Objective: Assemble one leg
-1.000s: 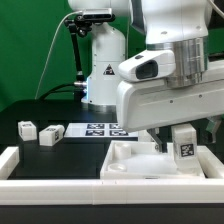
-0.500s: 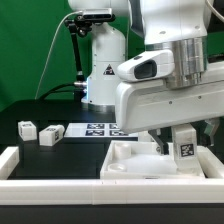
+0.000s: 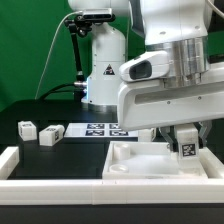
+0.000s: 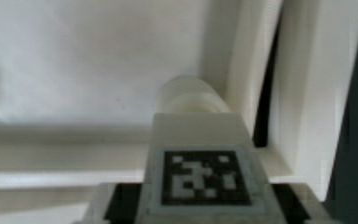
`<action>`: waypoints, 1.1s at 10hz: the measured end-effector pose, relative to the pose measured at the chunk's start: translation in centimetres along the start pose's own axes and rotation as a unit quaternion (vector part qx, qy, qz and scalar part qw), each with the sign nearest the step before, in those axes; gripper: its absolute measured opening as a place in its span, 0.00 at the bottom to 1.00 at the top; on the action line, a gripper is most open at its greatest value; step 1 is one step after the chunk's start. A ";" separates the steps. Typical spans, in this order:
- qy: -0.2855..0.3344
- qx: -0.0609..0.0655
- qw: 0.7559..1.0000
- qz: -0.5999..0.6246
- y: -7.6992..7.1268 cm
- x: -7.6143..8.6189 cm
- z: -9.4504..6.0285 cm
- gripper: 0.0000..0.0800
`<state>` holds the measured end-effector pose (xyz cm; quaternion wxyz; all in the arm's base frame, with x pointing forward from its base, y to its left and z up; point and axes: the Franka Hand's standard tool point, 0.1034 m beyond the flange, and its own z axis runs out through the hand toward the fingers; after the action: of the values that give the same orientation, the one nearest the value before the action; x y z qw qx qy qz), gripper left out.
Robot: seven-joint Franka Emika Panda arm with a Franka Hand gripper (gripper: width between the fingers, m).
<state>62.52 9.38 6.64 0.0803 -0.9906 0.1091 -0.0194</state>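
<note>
So, Mia, where is the leg (image 3: 186, 150) sitting right now?

It is hanging straight below the hand, Tom. The gripper (image 3: 185, 138) is pinching it, with its fingers pressed against two opposite sides and a tagged face showing outward. In the wrist view the leg (image 4: 202, 130) is running out ahead of the gripper (image 4: 202, 205), its rounded end pointing at the tabletop (image 4: 105, 110).

Is it touching the tabletop (image 3: 130, 160) yet?

I cannot tell. It is sitting at or just above the corner nearest the hand, beside the raised rim.

How is it going to handle?

I am judging it light and rigid: hard plastic that is not going to give under the fingers. The smooth faces are probably making it slippery, so a twist against a socket could be turning it in the grip. Holding the flat sides close to the hand is leaving the far end free.

And the others?

A spare leg (image 3: 27, 128) and a second spare leg (image 3: 48, 136) are lying well away from the hand, beyond the marker board (image 3: 95, 128).
</note>
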 end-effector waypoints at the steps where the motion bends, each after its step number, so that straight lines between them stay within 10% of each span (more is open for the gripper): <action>1: 0.011 0.005 0.997 0.074 -0.2 -0.1 0.2 0.34; 4: 0.022 0.027 0.957 0.286 -0.7 -0.5 0.3 0.34; 8: 0.009 0.047 0.830 0.556 -1.8 -1.0 0.4 0.34; 11: 0.007 0.045 0.848 0.528 -1.8 -1.0 0.5 0.34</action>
<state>61.92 11.42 6.46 0.1221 -0.7783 0.6157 0.0142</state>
